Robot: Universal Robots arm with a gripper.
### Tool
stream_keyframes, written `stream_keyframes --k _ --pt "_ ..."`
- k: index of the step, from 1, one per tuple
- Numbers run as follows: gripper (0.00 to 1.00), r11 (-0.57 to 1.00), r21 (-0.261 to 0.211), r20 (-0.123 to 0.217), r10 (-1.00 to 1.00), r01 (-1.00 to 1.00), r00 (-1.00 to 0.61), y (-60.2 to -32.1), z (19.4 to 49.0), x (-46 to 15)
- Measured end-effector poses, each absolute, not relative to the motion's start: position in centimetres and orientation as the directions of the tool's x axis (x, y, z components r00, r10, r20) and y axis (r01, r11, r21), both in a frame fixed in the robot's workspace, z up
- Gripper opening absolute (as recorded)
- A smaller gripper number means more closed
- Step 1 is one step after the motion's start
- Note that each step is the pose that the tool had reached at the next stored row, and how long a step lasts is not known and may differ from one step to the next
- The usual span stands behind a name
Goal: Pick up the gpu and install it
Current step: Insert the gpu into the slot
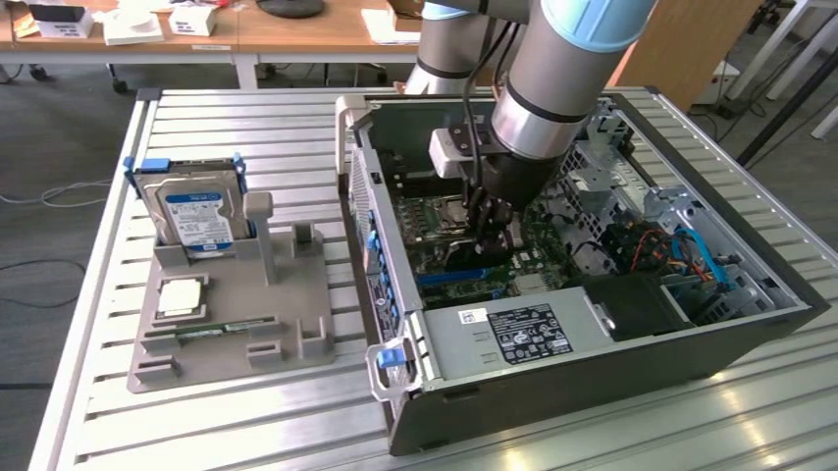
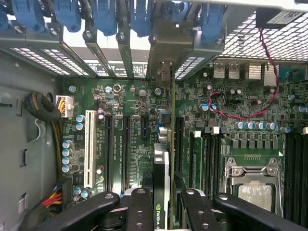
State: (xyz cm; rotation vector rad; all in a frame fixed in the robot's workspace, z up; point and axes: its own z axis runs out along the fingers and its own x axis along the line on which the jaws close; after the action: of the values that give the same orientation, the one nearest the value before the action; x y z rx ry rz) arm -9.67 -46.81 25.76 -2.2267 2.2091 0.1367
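The gripper (image 2: 164,204) is clamped on the gpu (image 2: 162,159), held edge-on over the motherboard (image 2: 120,101) so its bracket (image 2: 166,53) meets the rear slots (image 2: 108,55)

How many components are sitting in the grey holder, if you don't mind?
3: hard drive upright at the far end, processor flat midway, memory stick lying nearest.

pincer (image 1: 490,235) inside open PC case (image 1: 563,397) | gripping gpu (image 1: 462,257) over motherboard (image 1: 437,214) | hard drive (image 1: 196,211) in tray (image 1: 226,294)
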Motion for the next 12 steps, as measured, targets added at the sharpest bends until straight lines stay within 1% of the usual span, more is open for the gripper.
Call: stream_keyframes --k 12 --pt "0.27 -0.010 0.060 -0.063 -0.998 -0.998 0.006 -46.82 25.57 -9.72"
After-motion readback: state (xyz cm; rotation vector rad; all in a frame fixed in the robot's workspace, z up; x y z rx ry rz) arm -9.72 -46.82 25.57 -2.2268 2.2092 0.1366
